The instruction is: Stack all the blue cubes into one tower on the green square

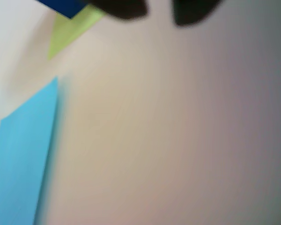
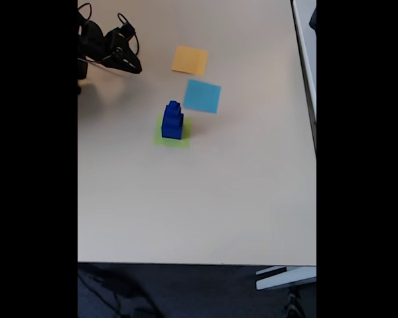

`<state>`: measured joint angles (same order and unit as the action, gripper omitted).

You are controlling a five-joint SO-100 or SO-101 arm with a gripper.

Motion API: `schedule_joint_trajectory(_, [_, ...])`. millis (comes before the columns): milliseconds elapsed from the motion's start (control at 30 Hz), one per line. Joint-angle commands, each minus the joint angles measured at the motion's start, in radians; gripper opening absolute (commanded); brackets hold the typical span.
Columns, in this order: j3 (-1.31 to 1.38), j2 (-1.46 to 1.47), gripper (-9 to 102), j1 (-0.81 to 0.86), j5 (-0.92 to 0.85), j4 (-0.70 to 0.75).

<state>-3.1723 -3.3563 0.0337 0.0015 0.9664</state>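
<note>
Table front: in the fixed view we see the pale table (image 2: 205, 212) bare along its near edge, with dark floor below it and a white bracket at the lower right.
Green square: the green square (image 2: 183, 139) lies flat a little left of the table's middle; in the wrist view we see a blurred corner of it (image 1: 68, 33) near the top left.
Tower: we see the tower (image 2: 172, 120) standing on the green square, dark blue cubes one atop another, widest lowest and narrowest highest, upright; we count three steps, though the top one is very small. In the wrist view a dark blue corner (image 1: 61, 5) touches the green patch at the top edge.
Light-blue patch: the light-blue patch (image 2: 202, 95) lies just beyond and right of the tower, apart from the green square; in the wrist view it (image 1: 21, 154) fills the lower left.
Orange patch: the orange patch (image 2: 190, 59) lies farther back, near the light-blue one without touching it.
Gripper: we see the gripper (image 2: 129, 65) at the far left, well apart from the tower, holding nothing; in the wrist view two dark fingertips (image 1: 126, 9) show at the top edge with a gap between them, so the jaws stand apart.
</note>
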Motion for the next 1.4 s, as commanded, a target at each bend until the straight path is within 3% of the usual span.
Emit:
schedule_joint_trajectory(0, [-0.008, -0.026, 0, 0.038, 0.081, -0.012])
schedule_joint_trajectory(367, [0.061, -0.025, 0, 0.160, 0.153, -0.146])
schedule_joint_trajectory(800, [0.244, -0.031, 0, 0.457, -0.103, -0.156])
schedule_joint_trajectory(1000, [0.245, -0.106, 0, 0.617, -0.078, -0.160])
schedule_joint_trajectory(1167, [0.164, -0.232, 0, 0.635, -0.025, -0.150])
schedule_joint_trajectory(1367, [0.342, 0.032, 0, 0.623, -0.011, -0.098])
